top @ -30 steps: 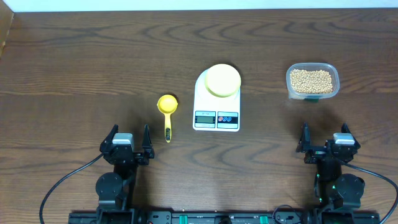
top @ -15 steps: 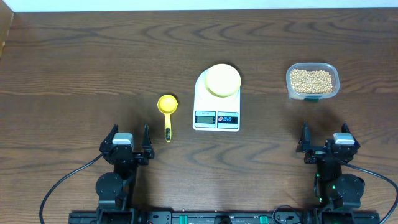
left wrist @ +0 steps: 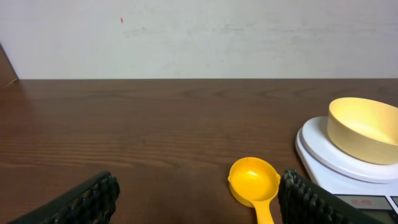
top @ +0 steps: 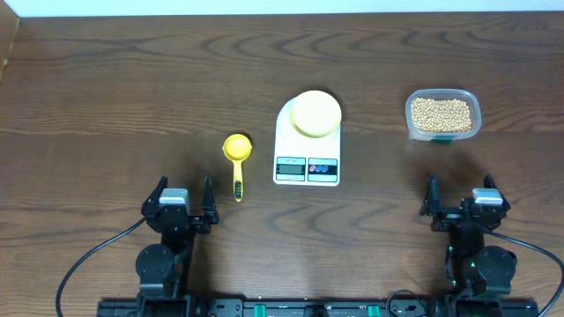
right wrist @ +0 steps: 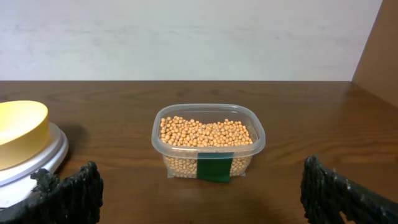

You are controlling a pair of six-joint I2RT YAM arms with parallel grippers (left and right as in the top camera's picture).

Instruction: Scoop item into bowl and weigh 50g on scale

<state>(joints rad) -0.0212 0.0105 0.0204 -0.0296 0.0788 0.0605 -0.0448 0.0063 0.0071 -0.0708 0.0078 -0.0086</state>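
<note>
Wide table [top: 106,97] gaps lie between scoop [top: 236,148], scale [top: 306,151] (bowl [top: 315,113] on top) and tub [top: 443,136].

A dark wooden surface [top: 106,88], its grain showing under a low sheen, carried a white scale [top: 284,141] of smooth, glossy plastic, a pale yellow bowl [top: 315,114] with a matt finish, a shiny yellow plastic measuring scoop [top: 236,154] and a clear plastic tub [right wrist: 180,163] of smooth, matt soybeans [right wrist: 207,132].

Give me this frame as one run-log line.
left gripper open, empty | right gripper open, empty | scoop on table beside scale | bowl on scale, empty | beans in tub
</note>
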